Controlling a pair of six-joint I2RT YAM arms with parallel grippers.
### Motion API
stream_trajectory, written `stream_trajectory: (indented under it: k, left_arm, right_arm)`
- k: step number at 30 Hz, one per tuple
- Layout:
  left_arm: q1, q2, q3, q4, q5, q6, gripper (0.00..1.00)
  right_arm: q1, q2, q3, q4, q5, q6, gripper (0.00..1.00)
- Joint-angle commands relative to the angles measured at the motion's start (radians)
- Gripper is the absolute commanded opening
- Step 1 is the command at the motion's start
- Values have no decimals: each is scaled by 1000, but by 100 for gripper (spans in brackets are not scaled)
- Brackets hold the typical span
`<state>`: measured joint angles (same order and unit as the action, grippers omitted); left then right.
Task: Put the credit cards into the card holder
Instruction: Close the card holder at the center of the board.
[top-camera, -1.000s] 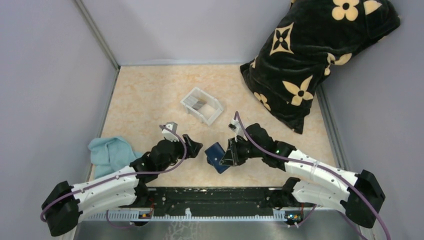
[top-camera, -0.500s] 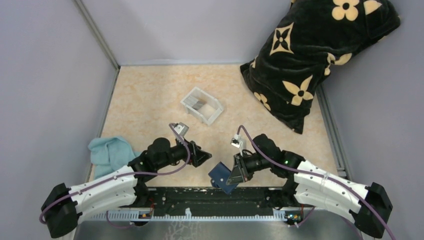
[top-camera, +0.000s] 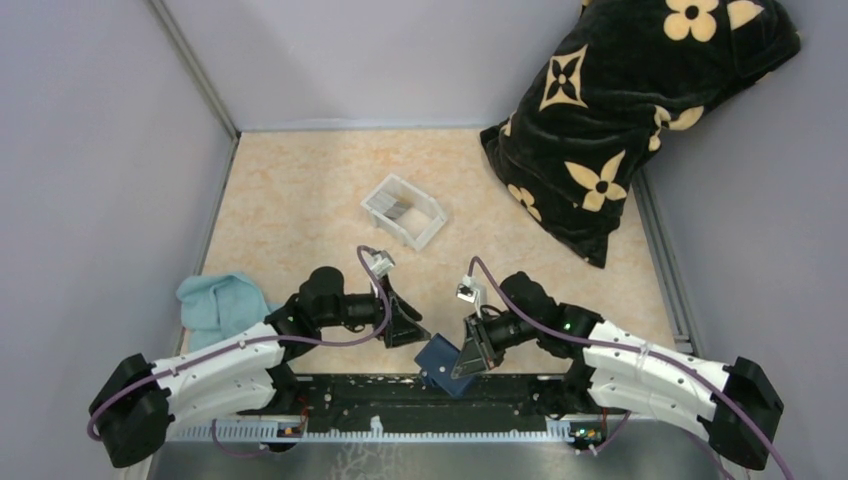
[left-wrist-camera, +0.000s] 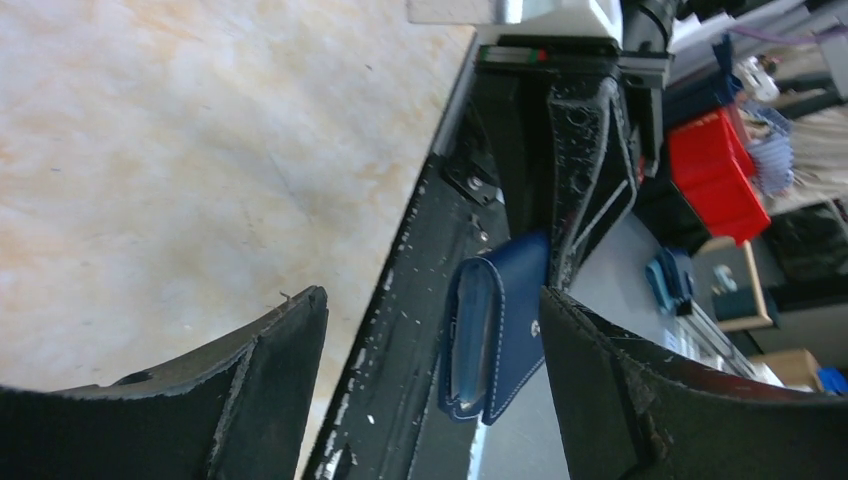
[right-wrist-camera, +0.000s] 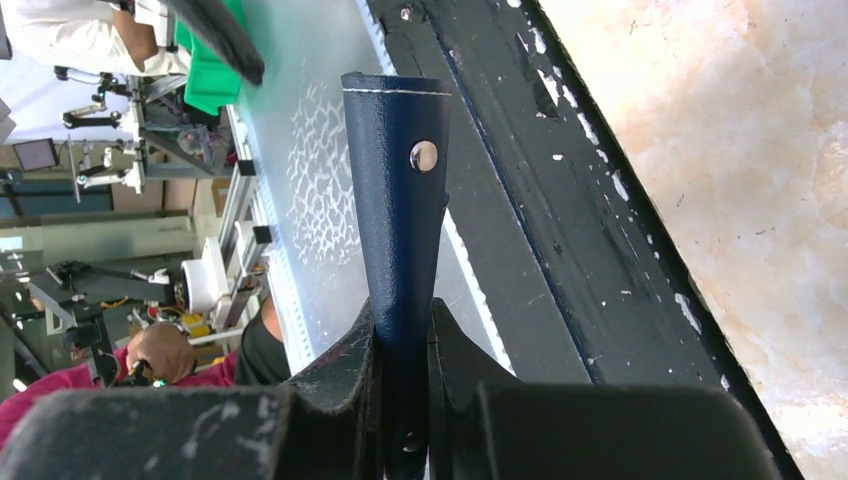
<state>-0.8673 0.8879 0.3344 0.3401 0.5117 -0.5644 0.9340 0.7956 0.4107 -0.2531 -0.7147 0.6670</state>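
Note:
The card holder (top-camera: 438, 363), a navy wallet, hangs over the black rail at the table's near edge. My right gripper (top-camera: 470, 350) is shut on it. In the right wrist view the wallet (right-wrist-camera: 395, 200) stands edge-on between my fingers (right-wrist-camera: 402, 320), with its snap stud (right-wrist-camera: 424, 155) showing. My left gripper (top-camera: 408, 330) is open and empty, just left of the wallet. In the left wrist view the wallet (left-wrist-camera: 500, 340) is ahead between my spread jaws (left-wrist-camera: 430, 300), its light blue lining showing. Grey credit cards (top-camera: 397, 210) lie in a white tray (top-camera: 428, 236) at mid-table.
A teal cloth (top-camera: 215, 305) lies at the left edge beside the left arm. A black pillow with tan flowers (top-camera: 620, 110) fills the far right corner. The black base rail (top-camera: 330, 392) runs along the near edge. Grey walls enclose the table.
My right gripper carried the wallet down towards the near edge and tilted it. My left gripper swung right and closer to the wallet, staying open.

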Motion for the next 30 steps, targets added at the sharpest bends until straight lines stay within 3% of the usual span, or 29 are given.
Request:
stream_trajectory:
  k: [1, 10, 14, 21, 25, 30]
  left_arm:
    - [7, 64, 22, 110, 204, -41, 83]
    - [8, 167, 30, 174, 331, -59, 83]
    - [7, 205, 38, 207, 374, -60, 77]
    - [7, 289, 64, 240, 436, -61, 51]
    - [8, 327, 64, 279, 460, -76, 30]
    - [7, 363, 55, 360, 501, -120, 25]
  right_arm:
    - [10, 17, 16, 82, -40, 9, 0]
    - [10, 58, 24, 125, -60, 7, 0]
    - [9, 103, 26, 164, -72, 4, 0]
    - [9, 153, 55, 200, -89, -3, 0]
    - [9, 162, 63, 203, -95, -4, 0]
    - [4, 172, 73, 207, -105, -11, 0]
